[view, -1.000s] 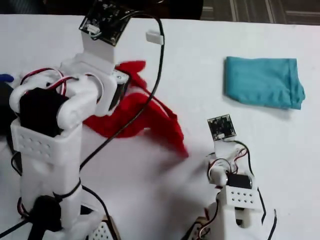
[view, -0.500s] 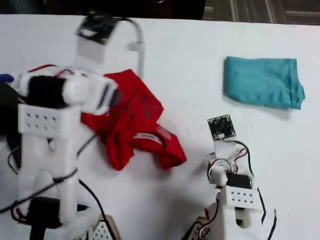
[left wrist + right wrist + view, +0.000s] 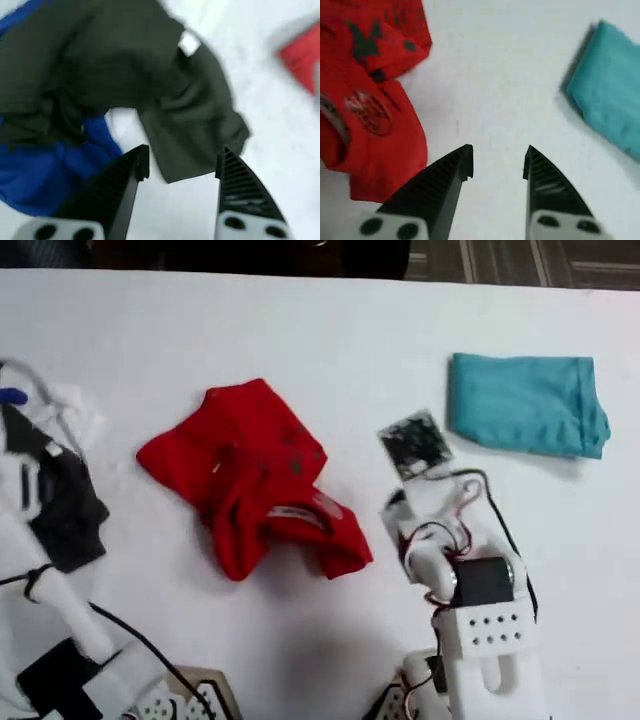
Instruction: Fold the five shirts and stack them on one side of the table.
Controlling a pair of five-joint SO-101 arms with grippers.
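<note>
Five shirts lie on one counter (image 3: 350, 340). One red shirt (image 3: 250, 475) is crumpled mid-counter. One teal shirt (image 3: 525, 405), the only folded one, lies well to the right of the red shirt and a little farther back. One dark shirt (image 3: 150, 75) and one blue shirt (image 3: 40, 165) are bunched together, touching, to the left of the red shirt, with a crumpled white one by them, so four are unfolded. There are two arms, the left arm (image 3: 40, 560) and the right arm (image 3: 480, 610), on either side of the red shirt. The left gripper (image 3: 182, 165) and right gripper (image 3: 497, 165) have two fingers (image 3: 445, 175) each, four in all.
</note>
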